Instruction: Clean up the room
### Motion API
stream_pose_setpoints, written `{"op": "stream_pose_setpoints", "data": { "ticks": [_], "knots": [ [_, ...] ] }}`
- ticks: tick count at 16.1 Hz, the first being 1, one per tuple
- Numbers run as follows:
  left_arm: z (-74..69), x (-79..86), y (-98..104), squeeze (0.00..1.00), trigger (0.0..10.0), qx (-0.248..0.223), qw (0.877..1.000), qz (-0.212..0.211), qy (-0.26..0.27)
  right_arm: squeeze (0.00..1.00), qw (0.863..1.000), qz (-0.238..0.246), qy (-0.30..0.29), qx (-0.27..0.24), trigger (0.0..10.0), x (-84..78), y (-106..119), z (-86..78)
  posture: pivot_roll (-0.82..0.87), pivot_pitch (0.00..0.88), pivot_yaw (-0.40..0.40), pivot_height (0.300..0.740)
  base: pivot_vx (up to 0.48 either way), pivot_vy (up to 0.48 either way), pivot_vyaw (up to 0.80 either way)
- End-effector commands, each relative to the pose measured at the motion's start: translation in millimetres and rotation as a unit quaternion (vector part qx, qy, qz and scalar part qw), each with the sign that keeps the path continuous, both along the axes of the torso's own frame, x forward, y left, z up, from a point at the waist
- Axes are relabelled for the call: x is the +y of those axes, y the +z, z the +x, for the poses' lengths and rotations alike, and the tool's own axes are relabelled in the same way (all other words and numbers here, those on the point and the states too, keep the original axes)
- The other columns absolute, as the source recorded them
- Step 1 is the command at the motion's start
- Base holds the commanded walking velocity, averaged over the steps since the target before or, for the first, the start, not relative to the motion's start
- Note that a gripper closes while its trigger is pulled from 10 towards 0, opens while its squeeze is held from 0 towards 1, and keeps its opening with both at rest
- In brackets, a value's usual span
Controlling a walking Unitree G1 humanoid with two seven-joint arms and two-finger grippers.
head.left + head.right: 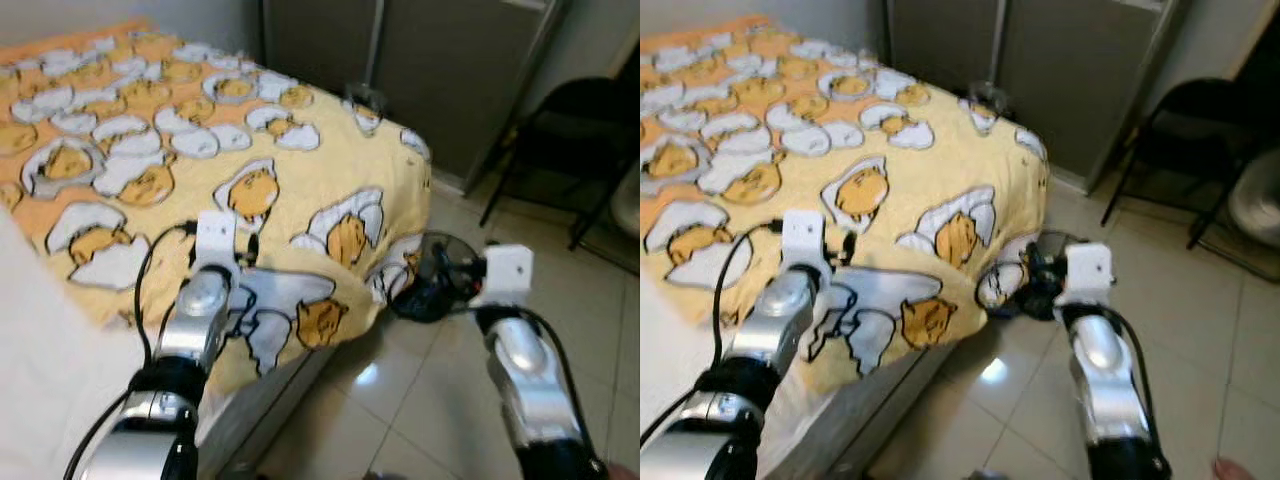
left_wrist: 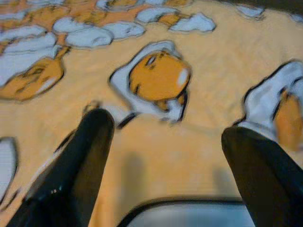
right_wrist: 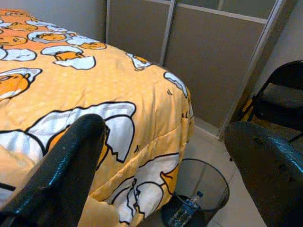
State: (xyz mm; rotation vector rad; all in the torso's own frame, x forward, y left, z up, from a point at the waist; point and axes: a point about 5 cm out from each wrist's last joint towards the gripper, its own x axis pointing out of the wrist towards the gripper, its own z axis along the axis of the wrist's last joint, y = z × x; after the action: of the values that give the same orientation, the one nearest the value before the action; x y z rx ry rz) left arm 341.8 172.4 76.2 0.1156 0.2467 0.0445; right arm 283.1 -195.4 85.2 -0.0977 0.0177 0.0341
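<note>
Beneath my left gripper (image 2: 165,142), fingers apart, lies the blanket (image 1: 300,150); my right gripper (image 3: 165,156), also apart, overlooks the wastebasket (image 3: 201,182). Step: straightening bedding. Next: grasp its edge.

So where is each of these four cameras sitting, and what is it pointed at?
Left eye, right eye: on the head, looking down at the blanket, tiled floor and both silver arms.
Left wrist: along the open left end effector, close over the blanket.
Right wrist: along the open right end effector, toward the bed corner, bin, chair.
All share the blanket.
</note>
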Motion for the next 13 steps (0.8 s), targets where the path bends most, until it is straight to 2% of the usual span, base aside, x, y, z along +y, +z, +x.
{"op": "stream_pose_setpoints", "data": {
  "ticks": [1, 3, 4, 5, 6, 10, 13],
  "knots": [
    [-0.3, 12.5, -1.2, 0.00, 10.0, 0.011, 0.999, 0.019, 0.031, 0.03, 1.000, -0.009, 0.002, 0.000, 10.0, -6.2, 4.5, -6.1, -0.19, 0.050, -0.059, 0.736, 0.000, 0.000, 0.00],
    [-21.8, 35.4, -20.3, 0.00, 10.0, 0.042, 0.997, 0.015, 0.064, 0.03, 1.000, -0.014, -0.002, 0.018, 10.0, -12.9, 0.1, -21.1, -0.19, 0.089, -0.068, 0.736, 0.000, 0.000, 0.00],
    [-29.0, 38.6, -24.7, 0.00, 10.0, 0.046, 0.997, 0.015, 0.063, 0.03, 1.000, -0.015, -0.001, 0.023, 10.0, -13.8, -1.3, -24.3, -0.18, 0.107, -0.073, 0.736, 0.000, 0.000, 0.00],
    [-52.4, 39.6, -38.0, 0.00, 10.0, 0.063, 0.997, 0.005, 0.041, 0.03, 0.999, -0.017, 0.003, 0.036, 10.0, -14.6, -5.3, -31.0, -0.16, 0.115, -0.078, 0.736, 0.000, 0.000, 0.00],
    [-64.5, 37.5, -44.0, 0.00, 10.0, 0.071, 0.997, 0.002, 0.040, 0.03, 0.999, -0.015, -0.002, 0.039, 10.0, -17.3, -4.5, -30.8, -0.15, 0.116, -0.089, 0.736, 0.000, 0.000, 0.00],
    [-85.6, 26.9, -49.8, 0.00, 10.0, 0.078, 0.995, -0.026, 0.053, 0.03, 0.998, -0.027, 0.012, 0.049, 10.0, -22.4, 0.6, -28.1, -0.13, 0.121, -0.133, 0.736, 0.000, 0.000, 0.00],
    [-94.2, 29.2, -48.4, 0.00, 10.0, 0.084, 0.993, -0.039, 0.067, 0.03, 0.998, -0.028, 0.018, 0.056, 10.0, -20.4, 0.0, -25.0, -0.13, 0.120, -0.142, 0.736, 0.000, 0.000, 0.00]
  ]
}}
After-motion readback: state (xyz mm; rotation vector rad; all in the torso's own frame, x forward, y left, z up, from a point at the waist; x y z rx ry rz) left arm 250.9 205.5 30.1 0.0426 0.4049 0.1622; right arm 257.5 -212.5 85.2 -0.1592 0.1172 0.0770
